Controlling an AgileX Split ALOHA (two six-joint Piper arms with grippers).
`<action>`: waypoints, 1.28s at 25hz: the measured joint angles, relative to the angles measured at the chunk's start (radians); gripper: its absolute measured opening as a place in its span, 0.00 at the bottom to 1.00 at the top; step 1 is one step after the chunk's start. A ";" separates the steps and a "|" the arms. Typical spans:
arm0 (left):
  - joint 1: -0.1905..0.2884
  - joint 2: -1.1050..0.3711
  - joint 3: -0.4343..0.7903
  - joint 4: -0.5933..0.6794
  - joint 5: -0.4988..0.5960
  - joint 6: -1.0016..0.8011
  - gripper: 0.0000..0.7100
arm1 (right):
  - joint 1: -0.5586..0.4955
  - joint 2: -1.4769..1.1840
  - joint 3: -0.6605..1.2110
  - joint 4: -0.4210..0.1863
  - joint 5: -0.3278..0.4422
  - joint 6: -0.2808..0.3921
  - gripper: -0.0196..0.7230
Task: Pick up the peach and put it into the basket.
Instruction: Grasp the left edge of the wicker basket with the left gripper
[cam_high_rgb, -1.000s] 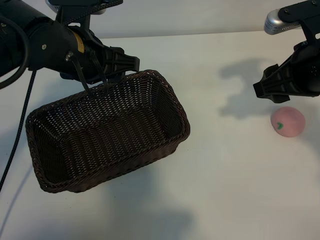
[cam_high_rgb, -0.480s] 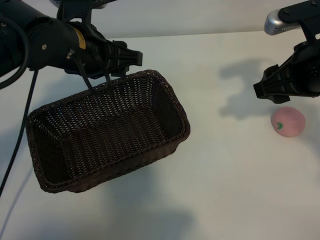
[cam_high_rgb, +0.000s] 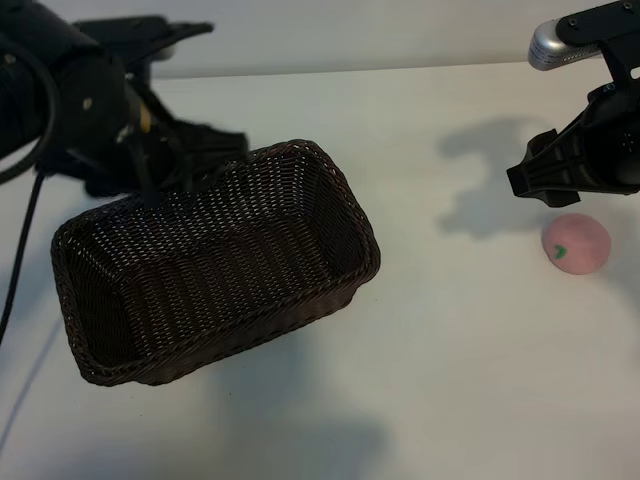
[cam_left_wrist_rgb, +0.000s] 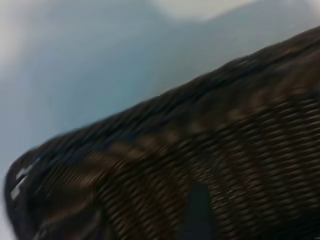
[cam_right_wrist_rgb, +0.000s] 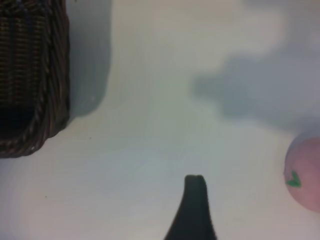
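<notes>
You are looking at a white surface (cam_high_rgb: 430, 380) carrying everything, and the biggest thing on it is the basket (cam_high_rgb: 215, 265), lying at a slant on the left half with its open top facing up and nothing showing inside. That open mouth is sitting ready to receive the fruit, so you are not needing to shift it.

The left arm is hanging over the far left corner of the basket, with the left tool (cam_high_rgb: 205, 150) just above the far rim. Its fingers are blurred in the outside view, and its wrist camera is showing weave and rim up close, a dark fingertip, and bare surface beyond the rim; going by the record, you are holding them wide with nothing between them. I judge this arm has no part in the pick itself and is merely standing by the basket.

The right arm is reaching in from the far right, and the right tool (cam_high_rgb: 545, 178) is hovering just to the far side of the peach, spread wide and empty. One dark fingertip (cam_right_wrist_rgb: 195, 200) is showing in its wrist view, with bare surface beneath it.

The peach (cam_high_rgb: 575, 243) is resting on the surface at the right edge, well apart from the basket and untouched. In my reading you are lining up the approach, with the pick not yet made.
</notes>
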 joint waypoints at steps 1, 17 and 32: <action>0.000 -0.013 0.038 0.007 -0.010 -0.028 0.83 | 0.000 0.000 0.000 0.000 0.000 0.000 0.81; 0.100 -0.281 0.397 0.038 -0.028 -0.251 0.83 | 0.000 0.000 0.000 0.003 0.028 0.000 0.81; 0.179 -0.280 0.511 0.076 -0.123 -0.348 0.83 | 0.000 0.000 0.000 0.005 0.049 0.000 0.81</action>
